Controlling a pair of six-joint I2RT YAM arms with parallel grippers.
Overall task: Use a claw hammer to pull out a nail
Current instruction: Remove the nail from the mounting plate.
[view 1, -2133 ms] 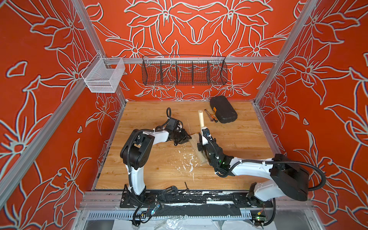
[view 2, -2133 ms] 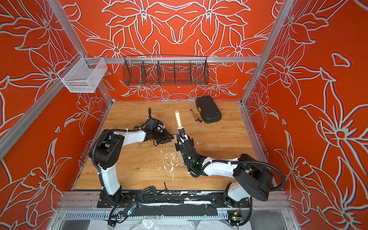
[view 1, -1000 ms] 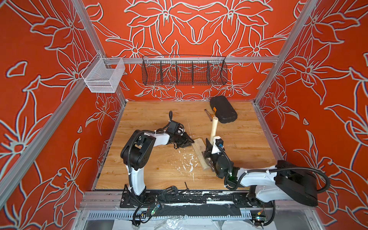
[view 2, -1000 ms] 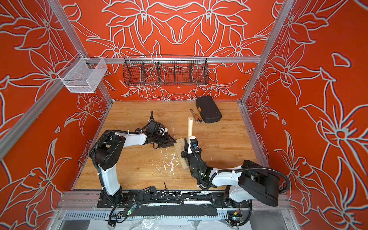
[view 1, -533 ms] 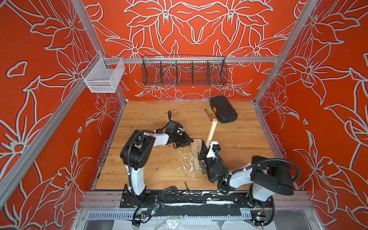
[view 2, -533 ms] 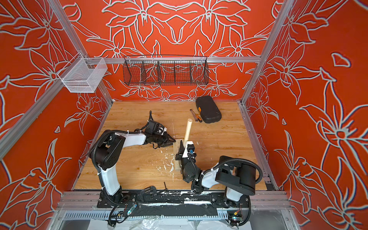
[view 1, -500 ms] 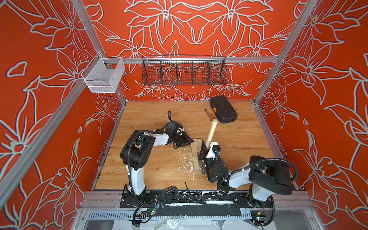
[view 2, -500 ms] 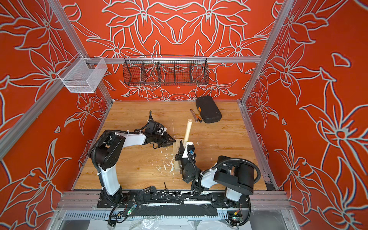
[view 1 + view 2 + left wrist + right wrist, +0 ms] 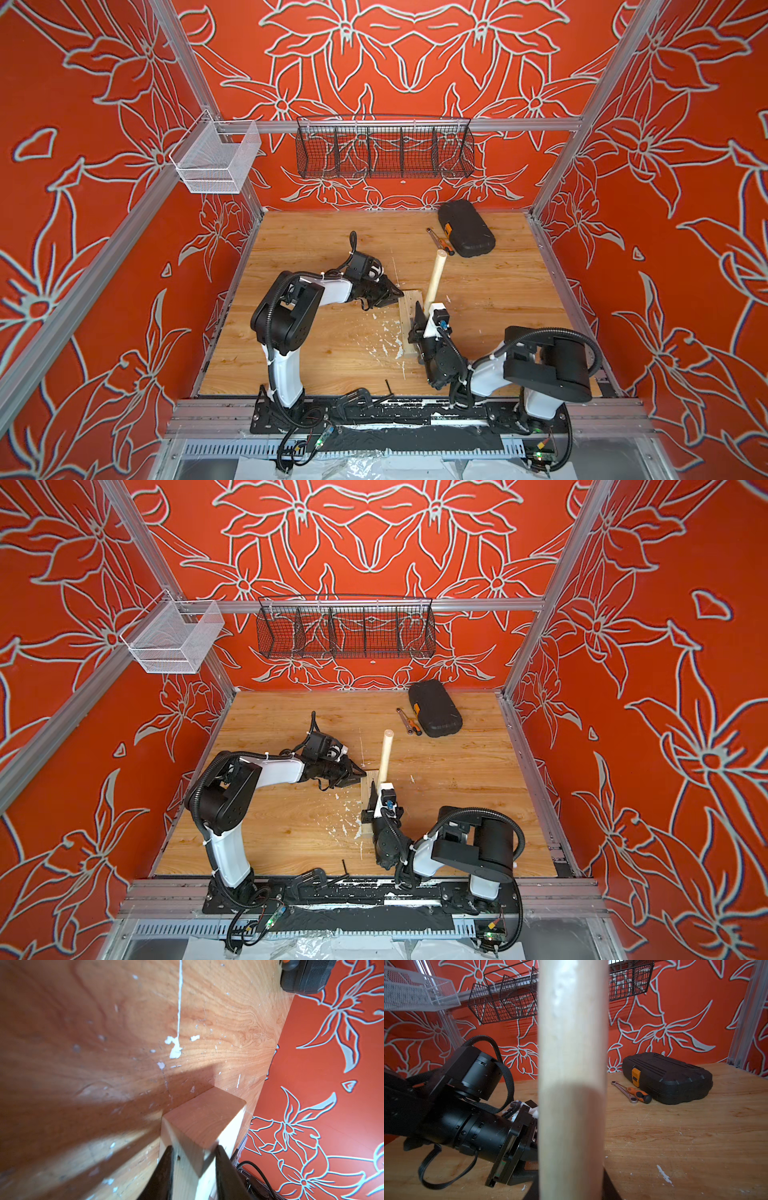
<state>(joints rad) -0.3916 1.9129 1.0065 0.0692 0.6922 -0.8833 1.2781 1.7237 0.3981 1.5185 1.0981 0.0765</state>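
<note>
Gripping the hammer (image 9: 434,275) by its steeply raised handle, the right pincer (image 9: 419,326) was closed at mid-surface (image 9: 478,316); the left pincer (image 9: 395,293) clamped the far end of the block (image 9: 406,308).

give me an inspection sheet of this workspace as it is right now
surface: wooden tabletop, scuffed, white flecks mid-table
job's things: claw hammer handle tilted up over wood block; head and nail hidden
clutter: black case, wrench, screwdriver at back
hands: left hand shut on wood block; right hand shut on claw hammer
cables: looped cable at left wrist, free
surroundings: wire basket, white mesh bin, nothing seen inside
</note>
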